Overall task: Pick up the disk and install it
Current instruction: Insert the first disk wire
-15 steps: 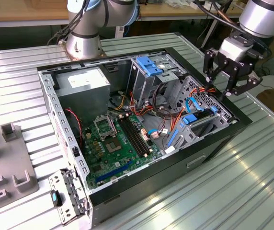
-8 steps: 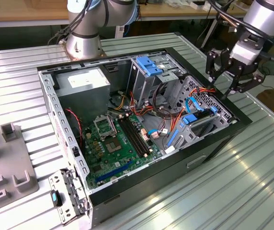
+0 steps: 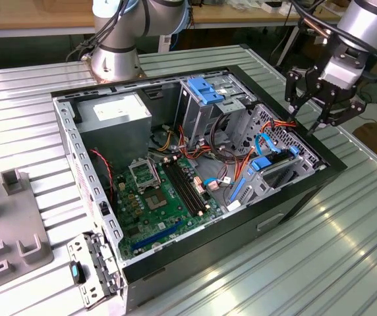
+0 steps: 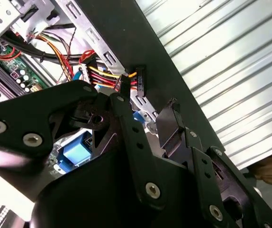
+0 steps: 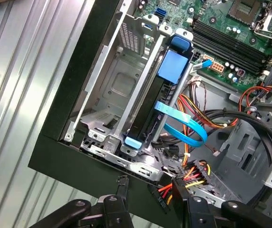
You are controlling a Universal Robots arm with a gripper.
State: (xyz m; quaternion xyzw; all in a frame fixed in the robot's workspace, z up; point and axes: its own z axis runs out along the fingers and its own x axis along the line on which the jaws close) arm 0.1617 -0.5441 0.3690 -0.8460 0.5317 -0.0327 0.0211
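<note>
The disk [image 5: 151, 110] stands on edge in a slot of the metal drive cage [image 5: 112, 90], dark-bodied with bright blue carrier ends. In the exterior view the disk [image 3: 272, 166] sits in the cage at the near right corner of the open computer case [image 3: 241, 230]. My gripper [image 3: 305, 118] hangs just above that corner, over the case's right wall. It is open with nothing between its fingers. In both wrist views the gripper [image 4: 148, 95] [image 5: 150, 186] hovers over the black case edge beside a bundle of red, yellow and orange power wires [image 5: 193, 173].
A light-blue flat cable [image 5: 183, 126] loops beside the cage. A blue bracket [image 3: 205, 89] lies on the upper bay. The power supply [image 3: 113, 115] and motherboard [image 3: 162, 191] fill the case. Grey fixtures [image 3: 17, 224] stand at the exterior view's left; an arm's base [image 3: 116, 52] stands behind the case.
</note>
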